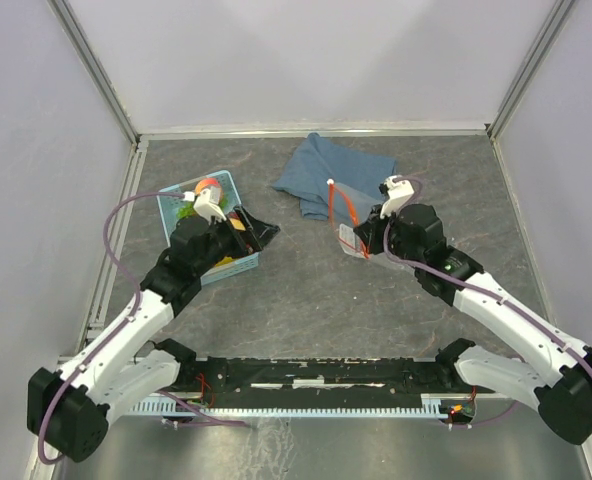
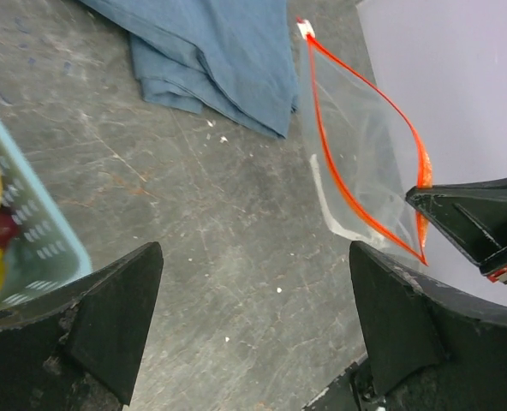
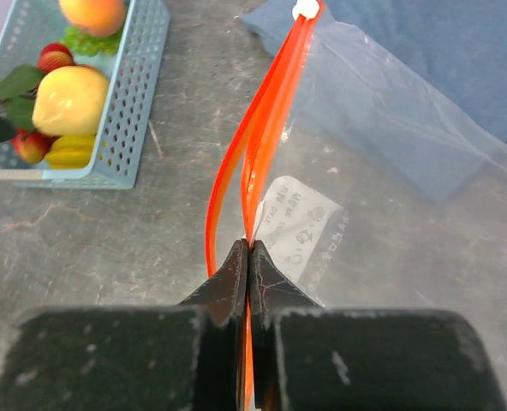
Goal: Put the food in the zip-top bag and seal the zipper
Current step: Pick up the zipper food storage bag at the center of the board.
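Left gripper (image 1: 261, 230): jaws spread wide, nothing between the fingers (image 2: 108, 325). It hovers at the right-hand edge of the light blue basket (image 1: 168, 205), pointing across the table toward the bag.

Right gripper (image 3: 248, 257): jaws closed tight, pinching one lip of the zipper (image 3: 262, 145) near the end away from the slider (image 3: 305, 10). The other lip bows out to the left of the fingertips and lies free.

The zip-top bag (image 1: 348, 212) is held up right of centre above the table (image 1: 306, 300), its far end seen against the near edge of the folded blue cloth (image 1: 326, 160). From the left wrist I see the mouth parted, the two red-orange strips curving away from each other and meeting again at the white slider. I can see a printed label through the clear plastic (image 3: 301, 227). I cannot tell whether the bag's bottom rests flat or is lifted.

The food I can see is in the basket: a yellow peach (image 3: 69, 100), an orange peach (image 3: 92, 13) at the far end, a strawberry (image 3: 55, 56) between them, a banana (image 3: 69, 151) at the near wall, and green leaves (image 3: 14, 86). The basket stands well apart from the bag, on the left side.
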